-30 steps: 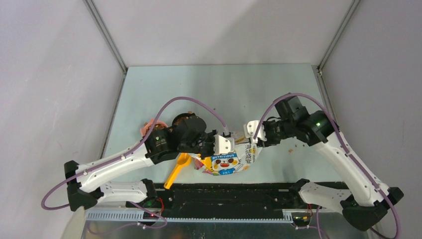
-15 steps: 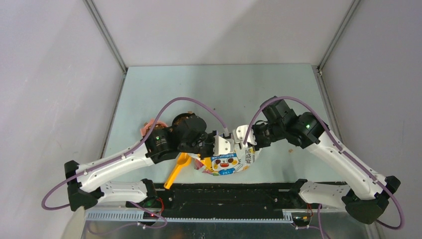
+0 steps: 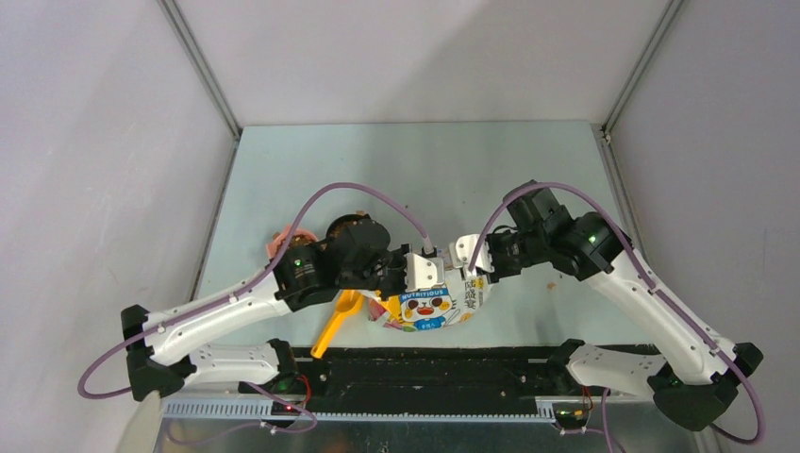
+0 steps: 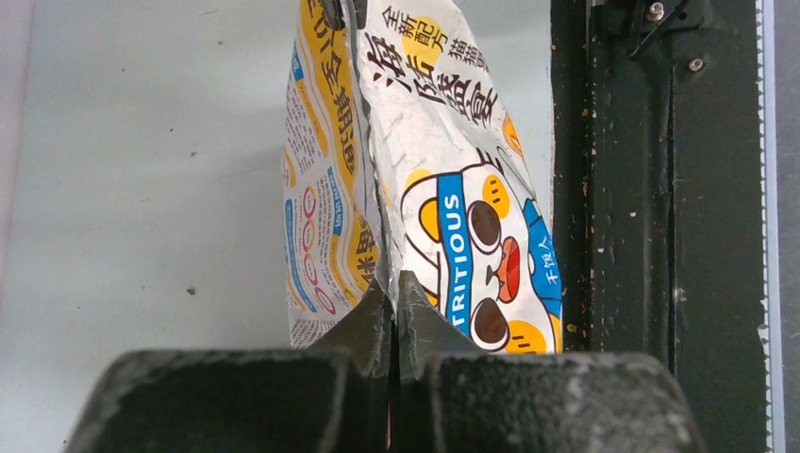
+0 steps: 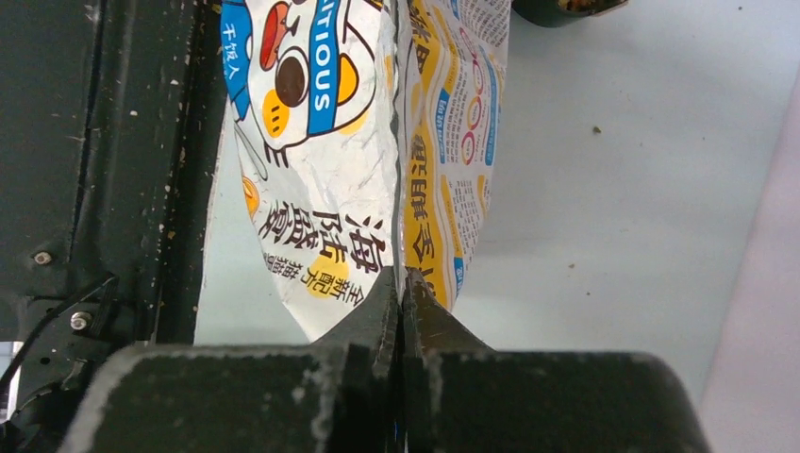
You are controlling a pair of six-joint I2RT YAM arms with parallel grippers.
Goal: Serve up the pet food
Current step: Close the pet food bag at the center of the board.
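Observation:
The white-yellow cartoon-cat bag [image 3: 429,307] stands near the table's front edge, between both arms. My left gripper [image 3: 426,274] is shut on one end of the bag's top seam, and my right gripper [image 3: 469,257] is shut on the other end. In the left wrist view the jaws [image 4: 394,283] pinch the fold of the bag [image 4: 425,160]. In the right wrist view the jaws [image 5: 398,278] pinch the opposite corner of the bag [image 5: 368,142]. A brown patch of what looks like pet food [image 3: 347,221] shows behind the left wrist. The bag's contents are hidden.
A yellow scoop [image 3: 338,321] lies on the table left of the bag, under the left arm. A pink rim [image 3: 280,241] peeks out beside the left forearm. A stray brown bit [image 3: 552,285] lies right of the bag. A black rail [image 3: 425,368] runs along the near edge.
My right gripper moved left to the bag's top edge and shut on it. The left gripper kept its grip and stayed in place.

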